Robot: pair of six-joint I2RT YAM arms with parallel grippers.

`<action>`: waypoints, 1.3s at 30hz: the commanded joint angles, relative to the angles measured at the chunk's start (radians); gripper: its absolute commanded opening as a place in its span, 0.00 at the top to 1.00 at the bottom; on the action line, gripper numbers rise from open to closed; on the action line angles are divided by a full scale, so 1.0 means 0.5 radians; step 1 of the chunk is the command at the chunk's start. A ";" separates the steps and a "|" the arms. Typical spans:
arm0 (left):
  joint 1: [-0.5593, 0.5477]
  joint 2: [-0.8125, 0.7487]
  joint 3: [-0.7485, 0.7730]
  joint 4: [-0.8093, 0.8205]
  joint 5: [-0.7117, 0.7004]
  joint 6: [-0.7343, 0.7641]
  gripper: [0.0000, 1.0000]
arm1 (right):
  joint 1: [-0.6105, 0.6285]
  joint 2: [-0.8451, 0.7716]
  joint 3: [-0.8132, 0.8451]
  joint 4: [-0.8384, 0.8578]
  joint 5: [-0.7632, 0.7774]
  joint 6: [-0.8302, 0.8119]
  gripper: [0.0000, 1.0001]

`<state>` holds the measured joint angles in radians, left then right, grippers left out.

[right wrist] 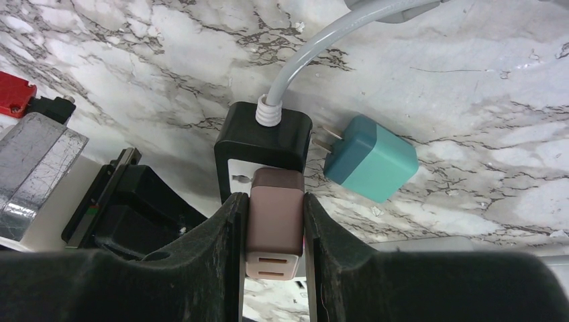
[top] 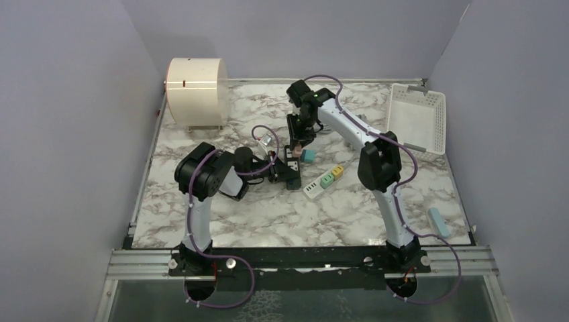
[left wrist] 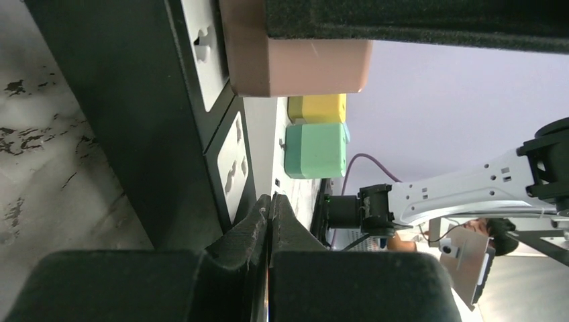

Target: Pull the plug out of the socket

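Note:
The power strip [top: 313, 190] lies across the middle of the table, with a black casing [right wrist: 265, 144] and a white socket face [left wrist: 231, 161]. A pink plug [right wrist: 275, 228] sits in the socket at its far end, flush against the face. My right gripper [right wrist: 275, 235] is shut on this pink plug [left wrist: 295, 64], one finger on each side. My left gripper [left wrist: 270, 201] is shut with nothing between its pads, its tips right against the strip's edge [top: 285, 176]. A green plug [left wrist: 315, 149] and a yellow plug [left wrist: 319, 107] sit in a separate white strip beside the black one.
A teal plug [right wrist: 370, 157] lies loose on the marble beside the strip's cable end, where a grey cable [right wrist: 302, 60] leaves. A white basket [top: 416, 117] stands at the back right and a cream cylinder [top: 196, 90] at the back left. A light blue block [top: 439, 221] lies near the right edge.

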<state>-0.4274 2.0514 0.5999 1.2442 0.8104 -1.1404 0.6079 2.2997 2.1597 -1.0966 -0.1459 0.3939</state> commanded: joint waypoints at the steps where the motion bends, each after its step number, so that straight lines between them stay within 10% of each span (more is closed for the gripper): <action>1: 0.017 0.191 -0.078 -0.195 -0.199 0.011 1.00 | 0.052 -0.172 0.041 -0.037 0.054 -0.003 0.99; 19: 0.017 0.164 -0.069 -0.087 -0.190 -0.124 1.00 | 0.280 -0.173 -0.346 0.065 0.915 0.438 0.99; 33: 0.017 0.168 -0.079 -0.138 -0.217 -0.104 1.00 | 0.281 -0.579 -0.681 0.581 0.312 0.173 0.99; 39: 0.017 0.165 -0.074 -0.149 -0.220 -0.109 1.00 | 0.281 -0.488 -0.519 0.390 0.504 0.146 0.99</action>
<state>-0.4274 2.0922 0.5861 1.3357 0.7971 -1.2526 0.7261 2.0804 1.8233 -0.8589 0.1425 0.4862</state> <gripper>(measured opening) 0.006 0.349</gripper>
